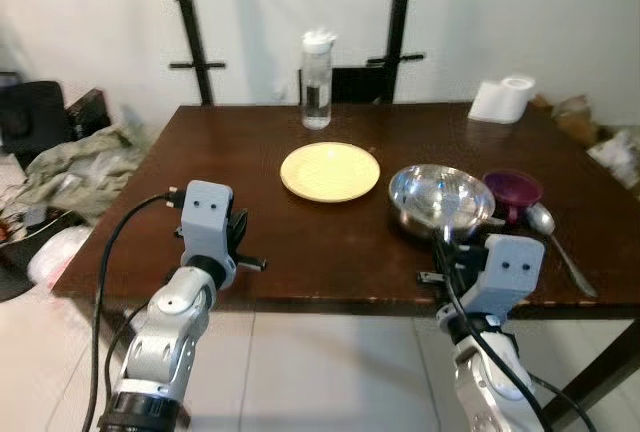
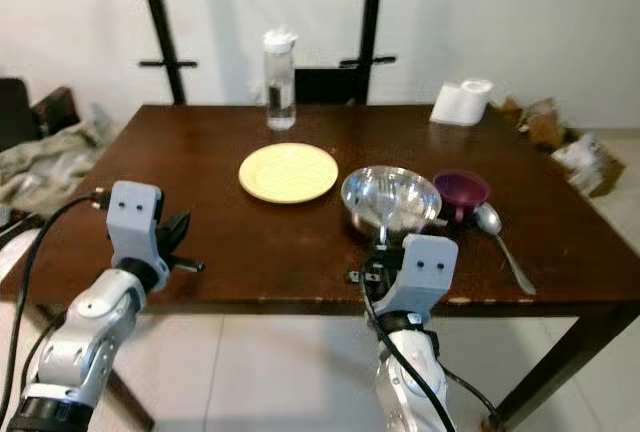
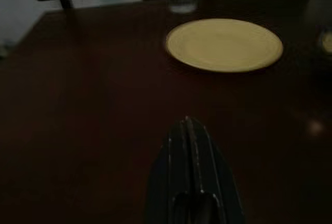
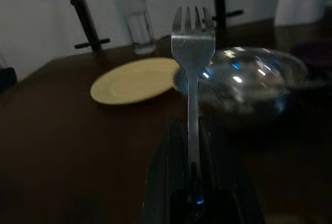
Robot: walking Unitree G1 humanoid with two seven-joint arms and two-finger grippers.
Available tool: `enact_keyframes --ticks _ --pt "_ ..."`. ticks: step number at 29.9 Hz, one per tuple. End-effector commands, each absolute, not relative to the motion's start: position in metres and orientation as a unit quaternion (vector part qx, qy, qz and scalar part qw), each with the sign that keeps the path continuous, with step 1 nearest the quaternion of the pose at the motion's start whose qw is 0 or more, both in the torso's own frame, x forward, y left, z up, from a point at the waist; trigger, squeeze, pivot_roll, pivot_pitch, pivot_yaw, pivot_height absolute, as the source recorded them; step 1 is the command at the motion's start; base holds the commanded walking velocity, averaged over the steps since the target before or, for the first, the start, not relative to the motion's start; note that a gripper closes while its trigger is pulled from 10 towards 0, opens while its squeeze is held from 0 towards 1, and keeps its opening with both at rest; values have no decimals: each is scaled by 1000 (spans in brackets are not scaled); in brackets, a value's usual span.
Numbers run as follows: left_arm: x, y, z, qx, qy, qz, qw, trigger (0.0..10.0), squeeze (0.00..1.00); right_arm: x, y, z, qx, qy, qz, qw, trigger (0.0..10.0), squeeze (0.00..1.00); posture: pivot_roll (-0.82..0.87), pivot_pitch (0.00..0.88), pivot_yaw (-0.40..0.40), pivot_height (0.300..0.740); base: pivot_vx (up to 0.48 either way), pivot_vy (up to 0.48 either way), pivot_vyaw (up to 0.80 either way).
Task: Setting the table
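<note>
Gripping silver fork (image 4: 193, 53) in right gripper (image 4: 193, 146), fingers clamped on handle, lower handle hidden; tines pointing up over table (image 1: 300, 242) front edge. Left gripper (image 3: 191, 146) hovering shut, empty, near yellow plate (image 3: 224, 44).

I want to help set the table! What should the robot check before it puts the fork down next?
1. Silver metal fork held firmly in right gripper: ok.
2. Fork pointing straight up, not tilted: ok.
3. Round yellow plate in place on the dark brown wooden table: ok.
4. Bare table beside the plate for the fork: ok.
5. Shiny steel bowl close to the right gripper's path: not ok, steer around it.
6. Left gripper shut and holding nothing: ok.
</note>
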State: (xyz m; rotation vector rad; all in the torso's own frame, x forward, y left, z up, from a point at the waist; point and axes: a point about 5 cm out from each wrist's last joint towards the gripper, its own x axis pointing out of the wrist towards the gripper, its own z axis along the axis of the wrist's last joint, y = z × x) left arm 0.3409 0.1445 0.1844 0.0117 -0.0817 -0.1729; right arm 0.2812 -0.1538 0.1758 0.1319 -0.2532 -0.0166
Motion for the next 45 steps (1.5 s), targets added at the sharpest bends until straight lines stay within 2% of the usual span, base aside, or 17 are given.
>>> enact_keyframes --ticks 1,21,34,45 --pt "341 141 184 7 -42 -92 995 10000 0 279 -157 175 64 -125 -17 990 10000 0 -71 26 118 740 -345 0 0" --pt "343 137 185 5 -42 -99 994 10000 0 275 -158 172 62 -119 -22 991 10000 0 -75 35 124 740 -344 0 0" --pt "344 137 183 -6 -33 -100 994 10000 0 274 -154 170 62 -107 -4 992 10000 0 -77 43 125 740 0 0 0" --pt "342 138 178 -1 -22 -91 996 10000 0 273 -149 168 58 -97 16 993 10000 0 -74 50 116 740 0 0 764"
